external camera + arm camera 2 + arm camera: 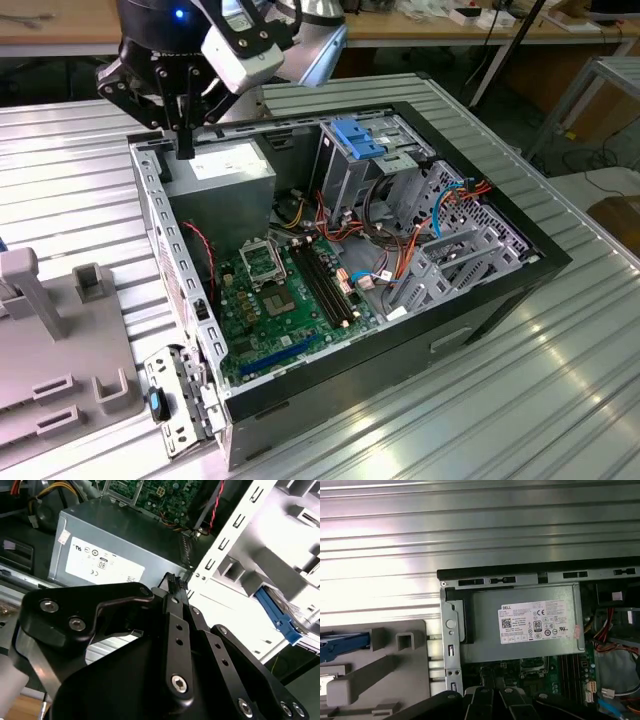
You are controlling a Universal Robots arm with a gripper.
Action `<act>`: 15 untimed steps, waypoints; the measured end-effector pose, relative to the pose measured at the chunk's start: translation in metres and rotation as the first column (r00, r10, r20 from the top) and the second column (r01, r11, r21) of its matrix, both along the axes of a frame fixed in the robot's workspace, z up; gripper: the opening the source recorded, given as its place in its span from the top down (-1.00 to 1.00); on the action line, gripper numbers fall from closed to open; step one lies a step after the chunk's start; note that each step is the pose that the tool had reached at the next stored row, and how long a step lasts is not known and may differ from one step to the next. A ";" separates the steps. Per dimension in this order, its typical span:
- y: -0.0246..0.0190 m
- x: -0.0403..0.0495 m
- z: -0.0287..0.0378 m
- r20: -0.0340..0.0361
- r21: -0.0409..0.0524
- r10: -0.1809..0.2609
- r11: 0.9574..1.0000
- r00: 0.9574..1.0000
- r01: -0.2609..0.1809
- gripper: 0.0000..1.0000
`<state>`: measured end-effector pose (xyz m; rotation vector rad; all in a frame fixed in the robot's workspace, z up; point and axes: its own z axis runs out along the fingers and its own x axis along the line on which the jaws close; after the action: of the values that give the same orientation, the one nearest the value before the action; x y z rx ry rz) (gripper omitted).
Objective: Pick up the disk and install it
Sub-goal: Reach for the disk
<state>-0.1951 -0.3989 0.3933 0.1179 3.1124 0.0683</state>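
The disk (342, 642) lies in the holder (415, 680) beside the computer case (451, 647)

The disk (342, 642) is cut by the first wrist view's edge; most lies outside.

The scene is lit brightly and evenly from overhead. In the exterior view, soft streaked reflections are carried by the ribbed metal worktop (560, 390) well away from the gripper (185, 150), and the inside of the computer case (470, 312) below the gripper is left in partial shadow. In the first wrist view, a band of the worktop beyond the gripper is washed out by glare. In the second wrist view, the white chassis frame (250, 545) beside the gripper is overexposed, while the gripper's black links are rendered dark.
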 end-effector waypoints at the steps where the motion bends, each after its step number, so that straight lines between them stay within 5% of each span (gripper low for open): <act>1: 0.0000 -0.0049 0.0000 0.000 0.000 0.000 1.000 1.000 0.000 0.79; 11: 0.0001 -0.0405 0.0001 0.000 0.000 0.000 1.000 1.000 0.000 0.79; 15: 0.0052 -0.0599 0.0000 0.000 0.000 0.000 1.000 1.000 0.000 0.79</act>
<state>-0.2550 -0.3938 0.3933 0.1178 3.1124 0.0683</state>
